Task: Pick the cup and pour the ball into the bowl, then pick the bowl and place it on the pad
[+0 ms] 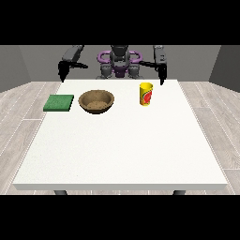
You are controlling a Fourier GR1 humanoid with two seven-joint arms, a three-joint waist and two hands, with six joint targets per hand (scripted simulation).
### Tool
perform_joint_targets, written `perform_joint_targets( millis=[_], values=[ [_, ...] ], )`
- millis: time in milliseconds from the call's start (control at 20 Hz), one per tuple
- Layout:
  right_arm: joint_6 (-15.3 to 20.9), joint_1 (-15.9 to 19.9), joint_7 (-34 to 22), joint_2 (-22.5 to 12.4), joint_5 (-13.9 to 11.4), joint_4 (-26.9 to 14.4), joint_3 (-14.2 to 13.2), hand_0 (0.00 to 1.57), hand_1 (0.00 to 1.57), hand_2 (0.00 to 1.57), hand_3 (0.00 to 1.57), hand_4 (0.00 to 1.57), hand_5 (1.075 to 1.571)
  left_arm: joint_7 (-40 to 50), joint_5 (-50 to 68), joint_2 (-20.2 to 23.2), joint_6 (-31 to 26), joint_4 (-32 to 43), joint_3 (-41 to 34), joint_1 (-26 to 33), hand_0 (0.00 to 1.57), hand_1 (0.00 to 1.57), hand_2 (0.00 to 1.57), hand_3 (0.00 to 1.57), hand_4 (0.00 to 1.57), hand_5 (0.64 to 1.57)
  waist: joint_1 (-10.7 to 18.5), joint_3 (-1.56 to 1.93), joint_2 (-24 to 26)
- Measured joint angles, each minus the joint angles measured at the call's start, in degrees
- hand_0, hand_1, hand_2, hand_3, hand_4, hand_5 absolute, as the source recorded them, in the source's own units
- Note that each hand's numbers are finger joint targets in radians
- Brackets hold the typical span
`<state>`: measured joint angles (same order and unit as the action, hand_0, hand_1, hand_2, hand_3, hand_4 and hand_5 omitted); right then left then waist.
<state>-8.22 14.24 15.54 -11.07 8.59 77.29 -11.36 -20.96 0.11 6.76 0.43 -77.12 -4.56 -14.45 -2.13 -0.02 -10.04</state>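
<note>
A yellow cup (146, 94) with a red mark stands upright on the white table (122, 150), right of centre at the far side. No ball shows from this angle. Left of the cup sits a brown wooden bowl (96, 101), and a green square pad (59, 103) lies further left. The hand at the view's right (162, 75) hangs behind the table's far edge, above and right of the cup, apart from it. At the view's left, the other hand (61, 72) hangs beyond the far left corner, away from the pad. Both hands hold nothing.
The robot's torso (119, 63) stands behind the far edge at the middle. Grey floorboards surround the table. The near half of the tabletop is bare white surface.
</note>
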Motion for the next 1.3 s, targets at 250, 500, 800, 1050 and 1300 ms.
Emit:
perform_joint_targets(
  millis=[250,500,800,1050,1300],
  values=[
    [-3.0,0.4,2.1,-1.9,1.5,-3.3,-1.6,0.0,0.0,0.0,0.0,0.0,1.563,-7.6,-1.6,-1.2,2.3,8.8,-1.4,-1.8,0.0,0.0,0.0,0.0,0.0,1.249,-1.3,0.01,-0.8],
    [-5.5,1.4,6.0,-3.5,2.3,-6.9,-3.0,0.0,0.0,0.0,0.0,0.0,1.558,-13.0,-1.6,-1.9,3.4,16.5,-3.0,-5.6,0.0,0.0,0.0,0.0,0.0,1.267,-2.5,0.02,-3.1],
    [-7.2,3.2,8.5,-5.6,2.9,-12.1,-4.9,0.0,0.0,0.0,0.0,0.0,1.56,-18.8,-1.6,-2.3,3.9,25.7,-4.2,-8.7,0.0,0.0,0.0,0.0,0.0,1.238,-2.0,0.01,-3.4],
    [-8.4,4.3,8.4,-6.1,3.5,-12.0,-4.7,0.0,0.0,0.0,0.0,0.0,1.558,-21.7,-5.4,0.2,10.5,30.1,-5.1,-10.7,1.31,1.31,1.57,1.57,0.81,1.515,-4.1,0.04,-4.7],
    [-10.5,6.1,7.8,-8.2,5.2,-11.9,-5.8,0.0,0.0,0.0,0.0,0.0,1.556,-23.5,-10.4,0.1,21.2,32.4,-5.1,-12.8,1.34,1.34,1.57,1.57,0.87,1.506,-6.7,0.21,-6.5]
  ],
)
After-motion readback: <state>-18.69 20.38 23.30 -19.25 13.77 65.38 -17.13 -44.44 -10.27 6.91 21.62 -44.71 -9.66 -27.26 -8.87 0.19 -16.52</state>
